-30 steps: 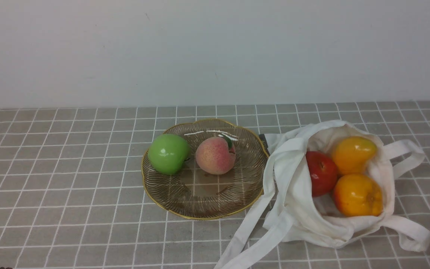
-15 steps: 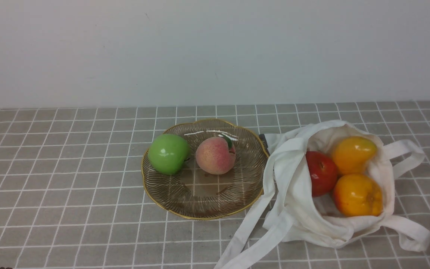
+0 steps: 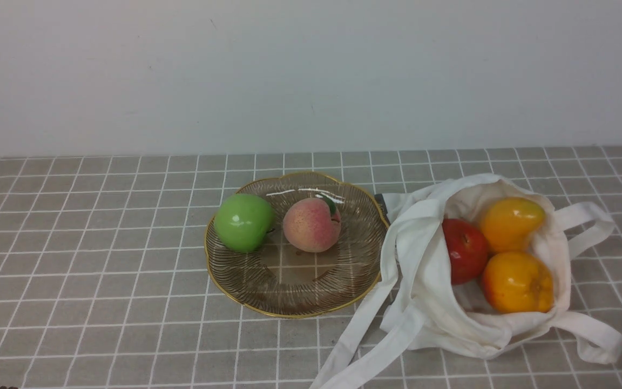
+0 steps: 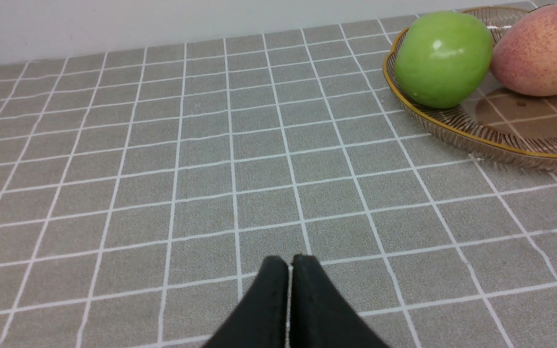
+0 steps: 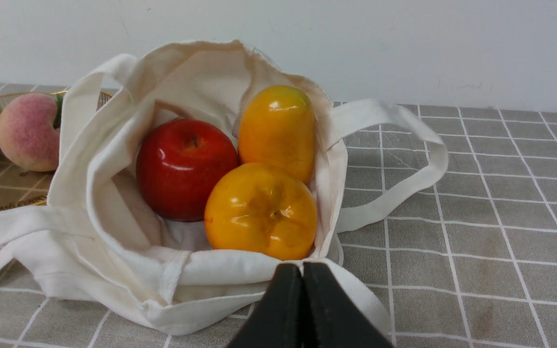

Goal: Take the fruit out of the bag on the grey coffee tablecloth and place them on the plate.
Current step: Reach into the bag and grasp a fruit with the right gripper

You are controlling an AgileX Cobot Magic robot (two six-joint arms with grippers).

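Right gripper (image 5: 301,267) closed, nothing held | round orange fruit (image 5: 260,211) ahead, just inside near lip of bag (image 5: 138,268) | right arm nearer

from here the ribbed brownish glass plate (image 4: 457,126) runs out of the left wrist view, cutting short the pink peach with a green leaf (image 4: 542,50). the off-white cloth bag (image 3: 424,270) hides its own floor and part of the glossy red apple (image 3: 463,251); one flat strap leaves the front view past the grey-brown gridded tablecloth's (image 3: 143,335) near edge, its end unseen. the dark speck low in that view is too small to name.
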